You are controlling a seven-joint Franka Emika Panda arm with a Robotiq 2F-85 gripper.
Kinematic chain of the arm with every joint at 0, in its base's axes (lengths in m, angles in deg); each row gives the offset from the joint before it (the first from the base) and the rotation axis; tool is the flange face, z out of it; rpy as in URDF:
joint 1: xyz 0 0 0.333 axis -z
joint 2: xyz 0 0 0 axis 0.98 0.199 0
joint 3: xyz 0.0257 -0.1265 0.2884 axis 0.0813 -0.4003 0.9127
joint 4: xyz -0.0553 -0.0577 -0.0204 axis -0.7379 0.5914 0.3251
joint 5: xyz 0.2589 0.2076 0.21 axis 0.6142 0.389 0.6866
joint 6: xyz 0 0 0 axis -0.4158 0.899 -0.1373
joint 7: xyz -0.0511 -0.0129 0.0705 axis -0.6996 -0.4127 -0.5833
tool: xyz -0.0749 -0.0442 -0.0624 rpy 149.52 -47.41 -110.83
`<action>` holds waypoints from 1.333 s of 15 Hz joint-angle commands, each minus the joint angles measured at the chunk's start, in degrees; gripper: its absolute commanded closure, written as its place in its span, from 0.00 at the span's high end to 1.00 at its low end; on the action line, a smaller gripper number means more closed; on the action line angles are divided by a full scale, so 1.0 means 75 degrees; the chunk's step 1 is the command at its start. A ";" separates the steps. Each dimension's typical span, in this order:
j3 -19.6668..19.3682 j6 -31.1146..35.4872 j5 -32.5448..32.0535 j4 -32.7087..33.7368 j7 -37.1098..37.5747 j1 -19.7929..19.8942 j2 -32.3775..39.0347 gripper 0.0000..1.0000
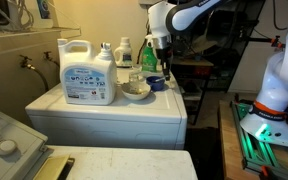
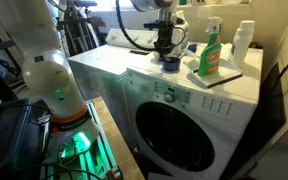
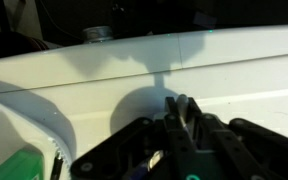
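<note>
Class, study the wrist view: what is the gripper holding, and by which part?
Something thin, it seems: the gripper has its fingers nearly closed with the object between them, above the washer top.

Your arm [image 1: 189, 12] arches in high, wrist bent straight down, and your gripper [image 2: 167, 57] hangs vertical, its fingers [image 3: 184, 120] nearly closed on something thin in the wrist view.

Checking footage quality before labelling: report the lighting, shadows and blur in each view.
Wrist view: dim and soft, the gripper a dark blur throwing a shadow on the white washer top. In an exterior view, warm even light, the detergent jug fairly sharp. In an exterior view, a green glow near the floor; the spray bottle reads clearly.
</note>
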State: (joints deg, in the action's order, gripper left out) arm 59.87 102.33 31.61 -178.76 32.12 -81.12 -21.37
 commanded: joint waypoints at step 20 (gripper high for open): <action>0.1667 -0.4453 -0.5003 0.3167 0.0311 -0.2363 0.1285 0.03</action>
State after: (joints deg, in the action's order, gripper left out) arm 73.58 70.76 -5.28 -154.80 36.13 -97.59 -11.98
